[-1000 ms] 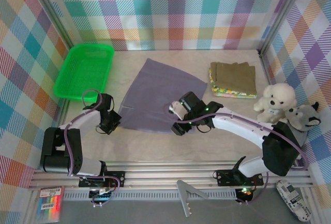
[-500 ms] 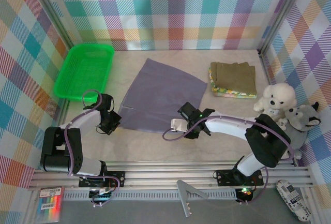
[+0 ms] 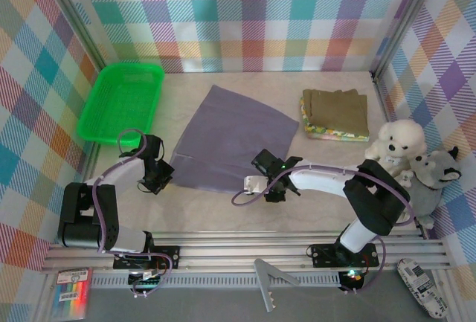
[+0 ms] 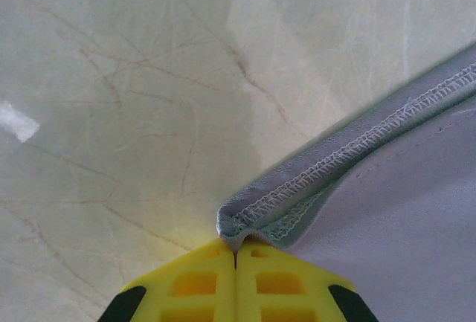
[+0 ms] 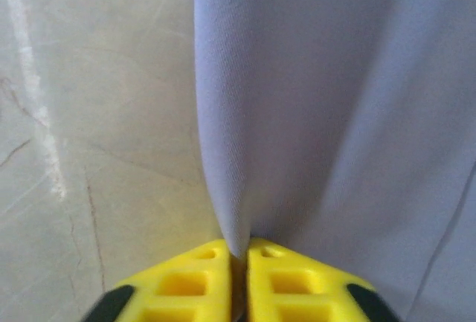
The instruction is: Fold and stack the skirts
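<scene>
- The pale marbled table [image 3: 223, 214], walled in bright plaid, carries everything.
- The left gripper [image 4: 236, 253] stays pinched shut on the hemmed near-left corner of the grey-lavender skirt [image 3: 230, 136].
- The right gripper [image 5: 238, 253], parted above the cloth a second ago, has dropped to the near-right edge and clamped a fold.
- With both near corners held, the fold looks ready to begin.
- Far right, the olive-brown skirt [image 3: 338, 108] lies folded on the floral skirt [image 3: 327, 135].

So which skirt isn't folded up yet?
The grey-lavender skirt, spread flat mid-table. The olive-brown one and floral one lie folded, stacked together.
</scene>
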